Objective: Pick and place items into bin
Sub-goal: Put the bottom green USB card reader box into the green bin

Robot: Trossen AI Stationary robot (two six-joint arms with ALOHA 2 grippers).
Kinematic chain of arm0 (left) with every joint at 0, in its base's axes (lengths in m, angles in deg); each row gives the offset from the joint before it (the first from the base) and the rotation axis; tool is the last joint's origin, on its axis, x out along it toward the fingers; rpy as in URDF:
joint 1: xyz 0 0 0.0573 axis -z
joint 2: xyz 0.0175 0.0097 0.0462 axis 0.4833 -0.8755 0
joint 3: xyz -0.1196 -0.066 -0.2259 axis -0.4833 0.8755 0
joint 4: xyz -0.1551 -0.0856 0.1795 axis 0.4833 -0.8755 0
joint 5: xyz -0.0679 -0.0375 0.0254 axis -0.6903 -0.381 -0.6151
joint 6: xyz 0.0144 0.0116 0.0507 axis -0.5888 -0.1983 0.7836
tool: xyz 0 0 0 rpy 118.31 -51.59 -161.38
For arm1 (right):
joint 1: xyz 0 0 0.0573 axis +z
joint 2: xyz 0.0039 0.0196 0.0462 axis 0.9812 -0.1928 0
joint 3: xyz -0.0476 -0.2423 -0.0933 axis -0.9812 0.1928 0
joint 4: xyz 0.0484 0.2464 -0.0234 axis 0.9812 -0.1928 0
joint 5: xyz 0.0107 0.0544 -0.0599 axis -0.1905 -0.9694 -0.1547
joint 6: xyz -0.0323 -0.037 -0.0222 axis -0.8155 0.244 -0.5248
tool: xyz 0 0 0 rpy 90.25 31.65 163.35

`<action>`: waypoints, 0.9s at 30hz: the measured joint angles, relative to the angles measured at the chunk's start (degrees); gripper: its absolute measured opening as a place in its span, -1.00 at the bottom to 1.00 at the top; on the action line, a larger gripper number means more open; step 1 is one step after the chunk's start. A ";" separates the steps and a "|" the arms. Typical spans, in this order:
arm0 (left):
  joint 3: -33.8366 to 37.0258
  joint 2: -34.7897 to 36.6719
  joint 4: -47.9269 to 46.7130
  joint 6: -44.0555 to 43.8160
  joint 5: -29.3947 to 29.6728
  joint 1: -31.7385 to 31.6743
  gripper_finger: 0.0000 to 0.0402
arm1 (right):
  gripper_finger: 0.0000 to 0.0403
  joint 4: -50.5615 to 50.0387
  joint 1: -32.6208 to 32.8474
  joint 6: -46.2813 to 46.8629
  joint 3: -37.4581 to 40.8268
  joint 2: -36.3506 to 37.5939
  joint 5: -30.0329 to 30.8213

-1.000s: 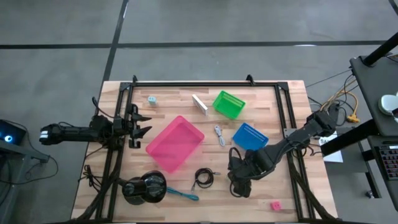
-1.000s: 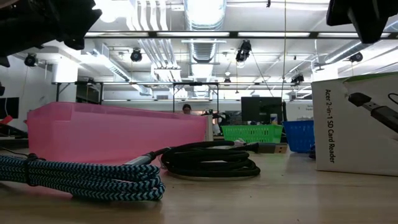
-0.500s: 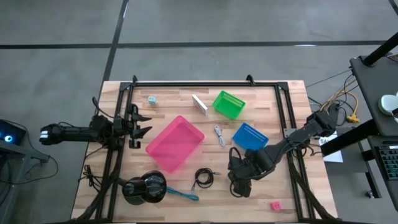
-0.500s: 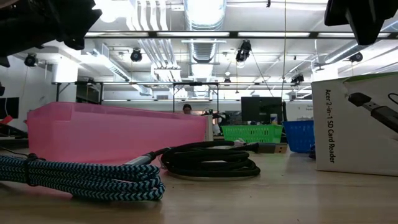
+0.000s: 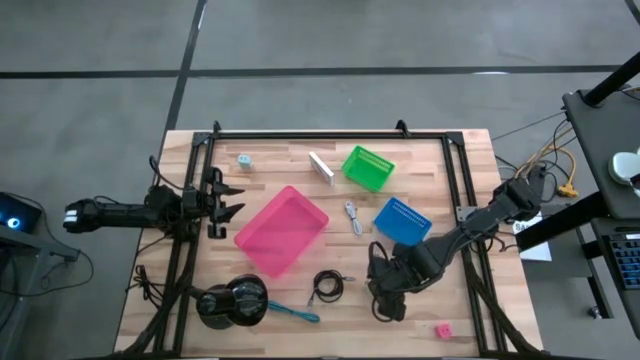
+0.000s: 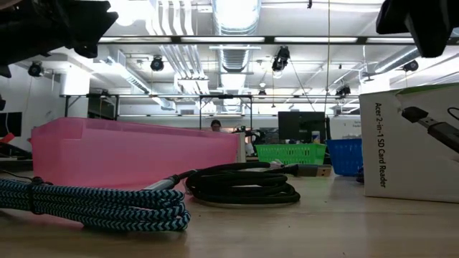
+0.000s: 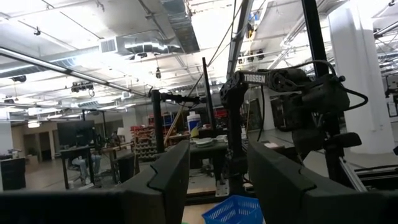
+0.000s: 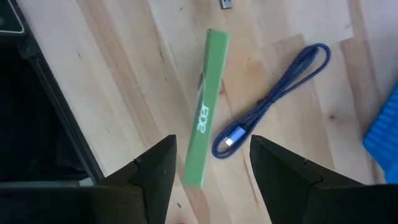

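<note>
From above we see the right claw (image 5: 388, 300) low over the tabletop (image 5: 470, 260) near the blue basket (image 5: 402, 218), left claw (image 5: 225, 200) parked beside the pink bin (image 5: 282, 230). Low view: black cord (image 6: 240, 186) coiled by that bin. Right wrist: fingers spread wide, empty, above the green box (image 8: 206, 109) and blue cord (image 8: 273, 99). Left wrist: fingers apart, holding nothing.

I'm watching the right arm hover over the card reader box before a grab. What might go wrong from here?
1. The right gripper, fingers open, hangs over the green-edged box, which stands on a narrow edge; an off-centre close may tip it.
2. The blue braided cable lies right beside the box and might get caught along with it.
3. The pink bin is across the table, past the black coiled cable; a weak grip may drop the box en route.
</note>
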 joint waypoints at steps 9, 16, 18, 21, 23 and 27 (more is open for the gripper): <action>0.02 0.00 0.04 0.00 -0.02 0.00 -0.28 | 0.07 3.79 0.32 1.89 2.92 0.04 -0.10; 0.07 -0.53 0.05 0.02 0.01 -0.01 -0.28 | 0.07 7.90 0.30 2.73 6.64 0.00 -0.02; 0.07 -0.68 0.02 0.02 0.40 -0.01 -0.28 | 0.07 8.21 0.30 2.77 7.16 0.00 -0.02; 0.07 -0.69 0.09 0.03 0.59 -0.02 -0.28 | 0.07 8.39 0.30 3.05 7.80 0.00 -0.01; 0.07 -0.74 0.07 0.02 0.59 0.00 -0.28 | 0.07 8.83 0.32 3.17 8.19 0.00 -0.01; 0.09 -0.88 0.04 0.02 0.59 0.00 -0.28 | 0.07 12.63 0.32 3.18 10.06 0.00 -0.06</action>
